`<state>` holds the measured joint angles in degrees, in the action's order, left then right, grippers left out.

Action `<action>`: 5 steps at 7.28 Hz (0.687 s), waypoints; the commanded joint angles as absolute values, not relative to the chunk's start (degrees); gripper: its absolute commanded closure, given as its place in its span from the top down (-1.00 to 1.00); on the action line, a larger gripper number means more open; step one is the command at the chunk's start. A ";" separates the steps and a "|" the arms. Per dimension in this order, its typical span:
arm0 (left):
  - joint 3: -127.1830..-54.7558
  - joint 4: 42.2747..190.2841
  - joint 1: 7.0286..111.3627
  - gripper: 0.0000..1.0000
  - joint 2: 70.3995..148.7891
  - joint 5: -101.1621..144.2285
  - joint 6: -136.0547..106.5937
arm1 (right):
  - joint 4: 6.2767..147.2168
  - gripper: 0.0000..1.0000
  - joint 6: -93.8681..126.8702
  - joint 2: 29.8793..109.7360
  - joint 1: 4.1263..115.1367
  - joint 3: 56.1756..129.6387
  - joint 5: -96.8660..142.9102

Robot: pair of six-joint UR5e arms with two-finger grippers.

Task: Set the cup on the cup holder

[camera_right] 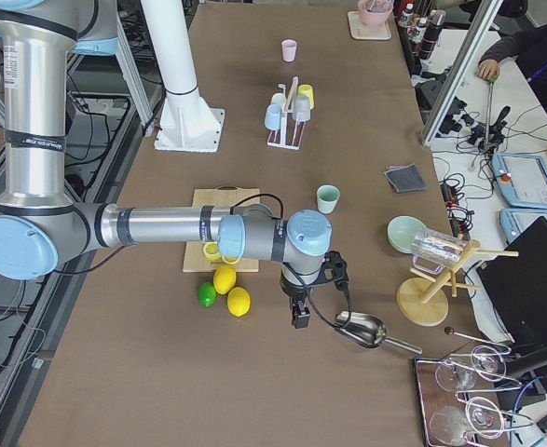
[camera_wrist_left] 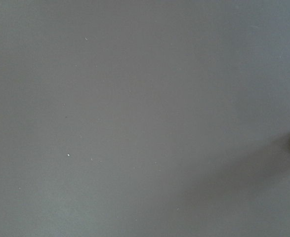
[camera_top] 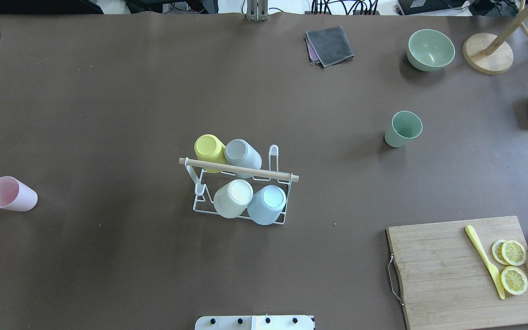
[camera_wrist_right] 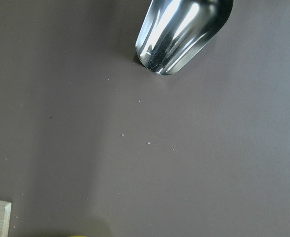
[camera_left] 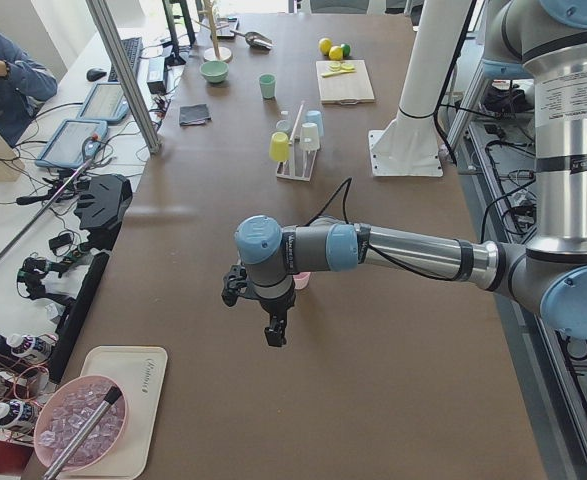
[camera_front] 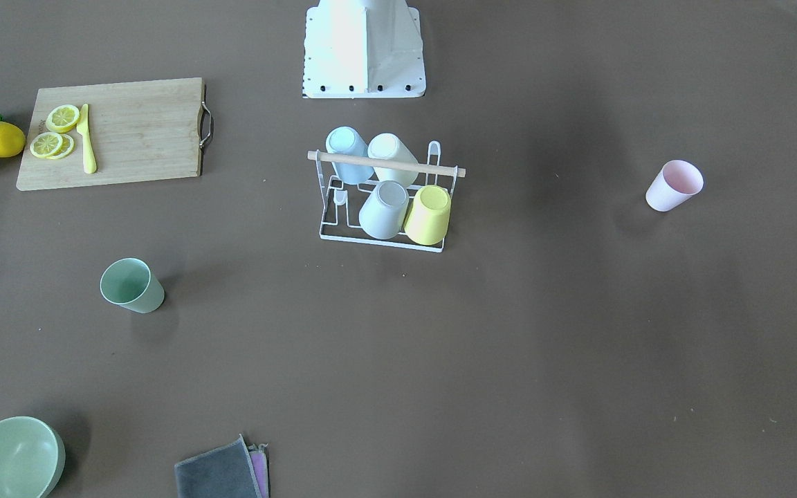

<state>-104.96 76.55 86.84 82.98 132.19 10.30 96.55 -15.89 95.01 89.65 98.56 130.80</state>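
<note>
Found the holder (camera_top: 239,169) standing mid-table, straight out from the robot's base (camera_top: 255,322), with a dowel handle running left to right across its top. Counted four cups upended on its prongs: a yellow cup (camera_top: 209,147) and a grey cup (camera_top: 242,153) in the far row, a cream cup (camera_top: 233,198) and a blue cup (camera_top: 267,204) in the near row. Saw two prongs bare, one at the far right, one at the near left. Spotted a pink cup (camera_top: 11,194) upright, mouth up, well apart to the left, and a green cup (camera_top: 403,129) likewise upright, off to the right and farther out. Made out the left gripper (camera_left: 275,335) hanging over the table's left end, near the pink cup; could not tell how its fingers were set. Made out the right gripper (camera_right: 298,317) above the right end, pointing down, just beside a metal scoop (camera_right: 362,330) and near two lemons (camera_right: 239,301) and a lime (camera_right: 206,294); could not tell its finger spread either. Noted a board (camera_top: 442,275) at the near right carrying lemon slices (camera_top: 514,252) and a yellow knife (camera_top: 485,261), plus a green bowl (camera_top: 430,49) and a grey cloth (camera_top: 329,45) along the far edge.
</note>
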 commanded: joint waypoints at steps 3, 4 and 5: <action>-104.94 76.64 86.84 0.98 83.06 132.19 10.28 | 96.50 1.00 -15.65 94.92 89.65 99.14 131.57; -104.94 76.64 86.84 0.98 83.06 132.19 10.28 | 96.50 1.00 -15.64 94.75 89.65 99.23 131.75; -104.94 76.55 86.84 0.98 83.06 132.19 10.37 | 96.50 1.00 -15.64 94.66 89.47 99.40 131.57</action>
<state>-104.94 76.61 86.84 83.04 132.19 10.30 96.50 -15.67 94.79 89.58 99.20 131.59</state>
